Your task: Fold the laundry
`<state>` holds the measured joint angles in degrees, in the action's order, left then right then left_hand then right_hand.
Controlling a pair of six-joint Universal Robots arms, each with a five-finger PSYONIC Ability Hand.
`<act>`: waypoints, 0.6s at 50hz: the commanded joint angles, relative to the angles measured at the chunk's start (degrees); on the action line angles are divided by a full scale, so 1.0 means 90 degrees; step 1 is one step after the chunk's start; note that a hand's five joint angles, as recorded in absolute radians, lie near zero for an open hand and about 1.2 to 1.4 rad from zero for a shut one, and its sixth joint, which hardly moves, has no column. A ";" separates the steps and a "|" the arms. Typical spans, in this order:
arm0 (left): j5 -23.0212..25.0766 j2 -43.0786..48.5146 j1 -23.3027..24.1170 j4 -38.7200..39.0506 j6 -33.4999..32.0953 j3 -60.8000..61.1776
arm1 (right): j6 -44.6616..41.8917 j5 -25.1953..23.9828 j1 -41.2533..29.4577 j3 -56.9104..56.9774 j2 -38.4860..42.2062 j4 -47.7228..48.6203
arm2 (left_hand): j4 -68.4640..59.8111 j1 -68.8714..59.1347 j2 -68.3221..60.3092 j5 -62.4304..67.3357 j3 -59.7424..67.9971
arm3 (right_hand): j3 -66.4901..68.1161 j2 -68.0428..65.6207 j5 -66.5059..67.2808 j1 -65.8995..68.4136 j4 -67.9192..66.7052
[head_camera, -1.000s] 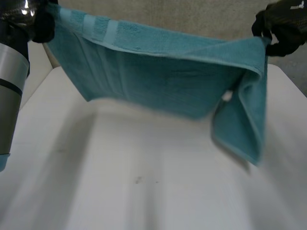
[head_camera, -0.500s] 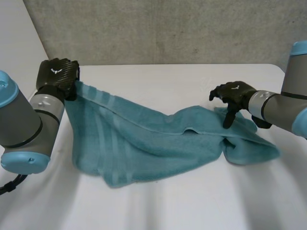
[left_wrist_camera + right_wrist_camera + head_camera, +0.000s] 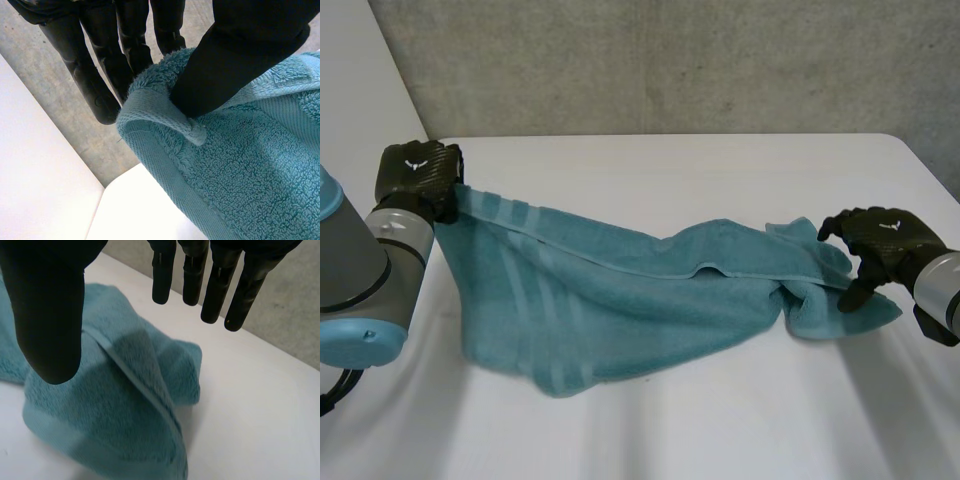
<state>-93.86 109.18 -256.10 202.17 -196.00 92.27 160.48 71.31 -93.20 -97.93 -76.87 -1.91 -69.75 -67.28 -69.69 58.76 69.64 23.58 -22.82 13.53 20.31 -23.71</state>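
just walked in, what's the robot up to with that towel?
It is partway through folding a teal towel, which lies rumpled across the white table and is not yet folded flat. The left hand pinches one corner of the towel between thumb and fingers. The right hand is open over the bunched opposite end, gripping nothing.

Left arm (image 3: 365, 270) and right arm (image 3: 942, 290) cut off at the sides, towel (image 3: 620, 300) corners by the right edge of the table (image 3: 670, 430) you cannot see.
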 commanded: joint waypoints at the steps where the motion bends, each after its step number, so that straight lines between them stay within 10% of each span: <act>1: 0.0008 -0.0012 -0.0002 0.0007 0.0000 0.0050 | -0.0018 0.0016 0.0082 0.0119 0.0834 0.0251 | -0.1139 -0.1414 -0.1146 0.1249 0.1151 | 0.1171 -0.1255 0.1176 0.1534 -0.1156; 12: 0.0018 0.0202 0.0008 0.0046 -0.0029 0.0022 | -0.0351 -0.0013 0.0063 0.0889 0.1470 0.0271 | -0.1139 -0.1414 -0.1146 0.1249 0.1151 | 0.6255 -0.6339 0.6260 0.6618 -0.6240; 30: -0.0021 0.0896 0.0057 0.0622 -0.1504 -0.3963 | -0.0800 0.0915 -0.0415 0.6497 0.1842 0.1110 | -0.1139 -0.1414 -0.1146 0.1249 0.1151 | 0.6269 -0.6353 0.6274 0.6632 -0.6255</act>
<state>-93.48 118.24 -255.65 203.67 -207.44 69.24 154.00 75.79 -94.32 -54.98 -60.76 1.97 -69.74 -67.28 -69.69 58.75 69.64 67.89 -67.58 56.54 55.23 -68.27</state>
